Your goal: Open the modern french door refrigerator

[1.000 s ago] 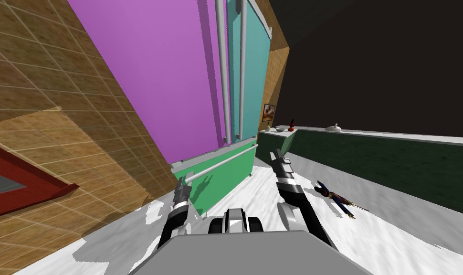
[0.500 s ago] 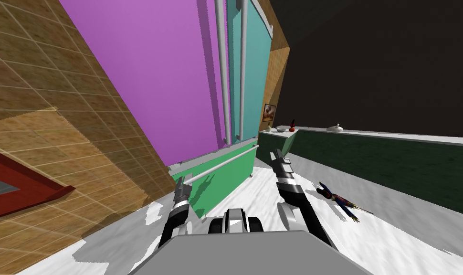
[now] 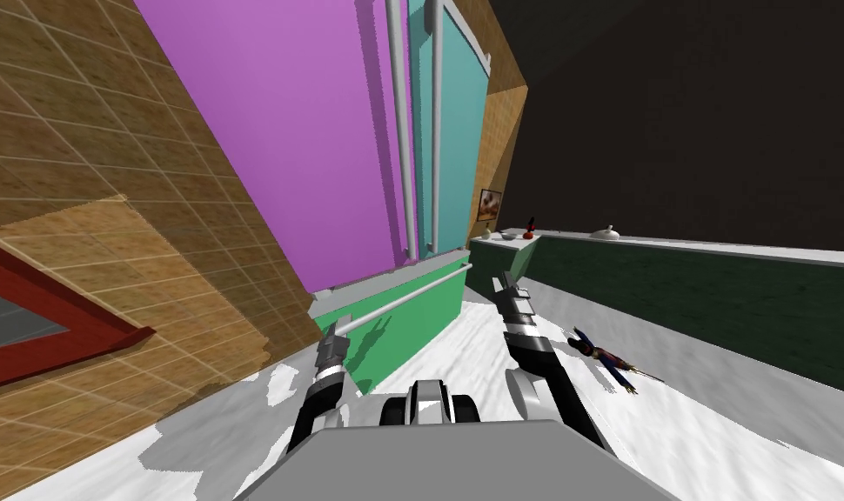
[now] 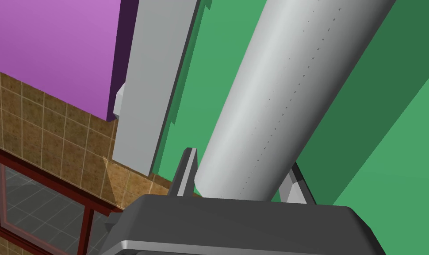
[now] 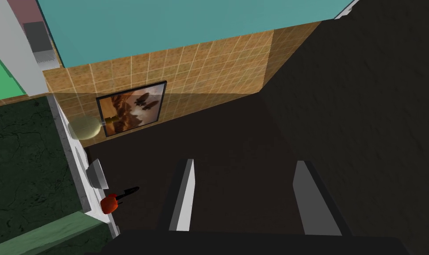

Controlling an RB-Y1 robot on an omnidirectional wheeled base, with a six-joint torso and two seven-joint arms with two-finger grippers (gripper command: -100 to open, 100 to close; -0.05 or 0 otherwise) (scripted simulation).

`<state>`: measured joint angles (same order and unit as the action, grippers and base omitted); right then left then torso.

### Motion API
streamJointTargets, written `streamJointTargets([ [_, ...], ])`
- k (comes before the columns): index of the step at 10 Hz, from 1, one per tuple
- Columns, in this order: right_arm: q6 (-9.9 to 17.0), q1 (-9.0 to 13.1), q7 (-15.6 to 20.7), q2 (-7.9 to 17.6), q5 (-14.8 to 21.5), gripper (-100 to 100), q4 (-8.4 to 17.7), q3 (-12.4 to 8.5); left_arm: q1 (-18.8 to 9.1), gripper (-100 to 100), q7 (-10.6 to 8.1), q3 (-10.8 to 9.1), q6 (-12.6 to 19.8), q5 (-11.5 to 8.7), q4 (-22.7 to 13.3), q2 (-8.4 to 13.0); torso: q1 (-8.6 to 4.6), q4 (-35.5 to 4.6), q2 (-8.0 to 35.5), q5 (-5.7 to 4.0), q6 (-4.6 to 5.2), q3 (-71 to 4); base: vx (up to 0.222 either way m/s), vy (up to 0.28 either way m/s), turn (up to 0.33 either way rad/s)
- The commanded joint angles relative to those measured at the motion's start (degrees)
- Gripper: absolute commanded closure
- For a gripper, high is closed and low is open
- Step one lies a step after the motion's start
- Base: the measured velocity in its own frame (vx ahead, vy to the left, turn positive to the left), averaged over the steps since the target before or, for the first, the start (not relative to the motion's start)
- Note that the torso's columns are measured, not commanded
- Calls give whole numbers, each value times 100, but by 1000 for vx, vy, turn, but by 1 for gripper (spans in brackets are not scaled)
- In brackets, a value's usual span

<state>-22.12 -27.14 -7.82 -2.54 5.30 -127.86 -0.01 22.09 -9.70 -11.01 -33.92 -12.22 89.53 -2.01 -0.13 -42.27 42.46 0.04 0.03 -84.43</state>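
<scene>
L gripper open around grey handle bar of green drawer; R gripper released, idle. Grasp not done yet; next needs closing on bar, then steady pull straight back.

We are in a home kitchen. A tall refrigerator stands against the wall, with one purple door, one teal door, long grey upright handles between them and a green drawer with a grey bar handle below. Beside it runs a dark green counter with a pale top, carrying a white bowl and a small red thing. Brown tiled walls, a framed picture and a red-framed window suit a house.
</scene>
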Motion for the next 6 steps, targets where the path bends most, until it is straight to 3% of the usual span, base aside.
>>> streamJointTargets([
  [1, 0, 0, 0, 0, 0, 0, 0, 0, 43, 100, -2, 13, 50, 0, 50, -3, 8, -3, -9, -4, -1, -7, -79, -55, 2],
  [6, 0, 0, 0, 0, 0, 0, 0, 0, 192, 100, -12, 74, 78, 10, 186, -18, -1, -3, -11, -4, 2, -7, -145, -103, 10],
])
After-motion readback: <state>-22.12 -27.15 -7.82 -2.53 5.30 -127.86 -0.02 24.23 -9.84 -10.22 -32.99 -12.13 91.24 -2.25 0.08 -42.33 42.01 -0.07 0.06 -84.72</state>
